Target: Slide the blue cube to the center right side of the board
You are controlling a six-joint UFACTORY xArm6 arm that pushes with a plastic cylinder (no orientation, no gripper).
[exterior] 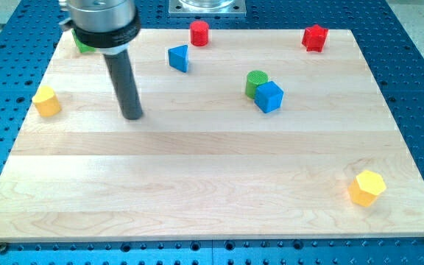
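The blue cube (269,96) sits a little right of the board's middle, toward the view's top, touching a green cylinder (255,82) just up and left of it. My tip (132,115) rests on the board well to the left of the blue cube, with bare wood between them. The rod rises from the tip toward the view's top left.
A blue triangular block (179,58) and a red cylinder (199,33) lie near the top edge. A red block (315,37) is at the top right. A yellow block (47,101) is at the left edge, a yellow hexagonal block (366,188) at the bottom right. A green block (84,43) peeks from behind the rod's mount.
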